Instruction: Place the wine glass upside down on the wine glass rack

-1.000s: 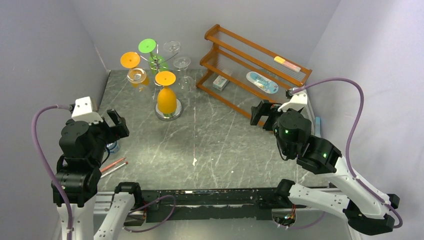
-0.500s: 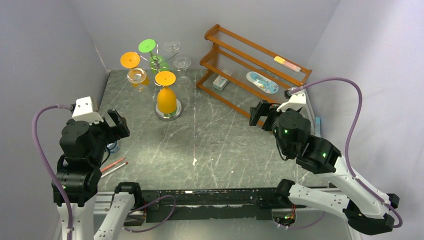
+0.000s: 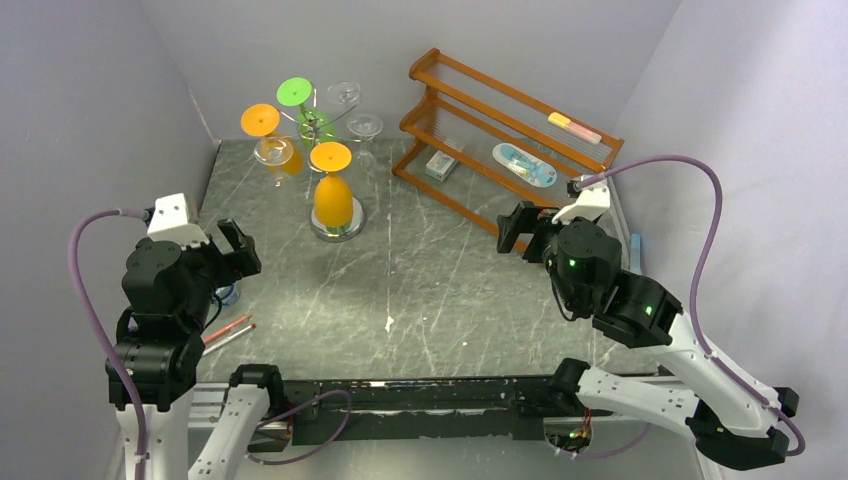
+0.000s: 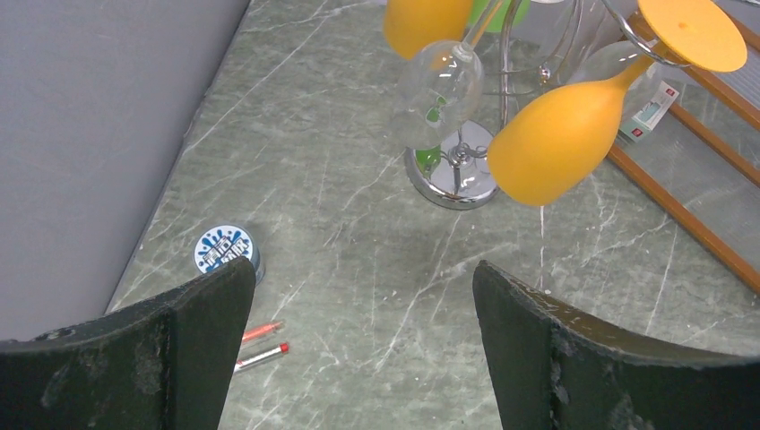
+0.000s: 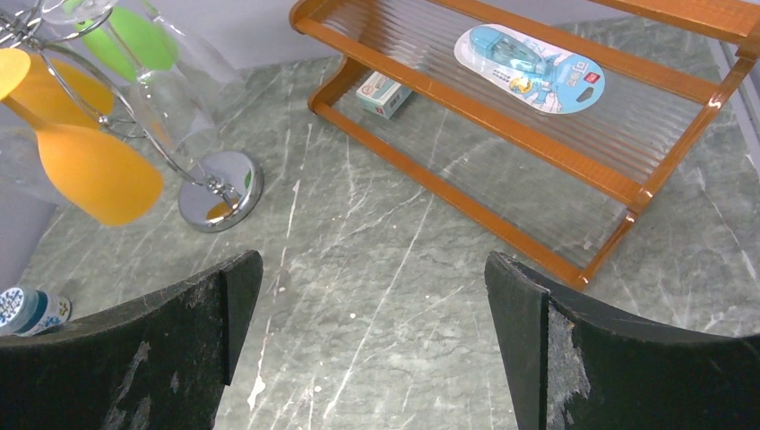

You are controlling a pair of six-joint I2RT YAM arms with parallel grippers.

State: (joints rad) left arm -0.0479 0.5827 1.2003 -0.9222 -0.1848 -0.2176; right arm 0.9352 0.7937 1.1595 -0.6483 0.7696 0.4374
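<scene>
Grey-green marbled tabletop [image 3: 420, 290], pale lilac walls on 3 sides. At back left stood the shiny silver wire wine glass rack [image 4: 459, 182] w/ a round mirrored base. On its curled arms hung several glasses, bowls down: an opaque orange wine glass [image 3: 333, 199] nearest the arms, a second orange glass [image 3: 262, 121], a green glass [image 3: 295, 92] & three clear glasses [image 4: 439, 82].

No glass lay on the tabletop or in either tool, so the task looked done, or nearly; which glass was the task's own, can't tell. The left gripper [image 4: 358, 287] was spread wide & empty, well apart from the rack. The right gripper [image 5: 372, 269] was likewise wide & empty, near the brown wooden two-tier shelf [image 3: 510, 130].

Risks, as I judged: the front orange wine glass hung tilted, its foot perhaps only partly seated in the scroll. A knock on the light rack from a passing arm could swing it into a clear glass beside it, or tip it out. A small round blue-and-white tin [image 4: 226, 252] & red pens [image 4: 262, 345] by the left arm could snag a low sweep.
</scene>
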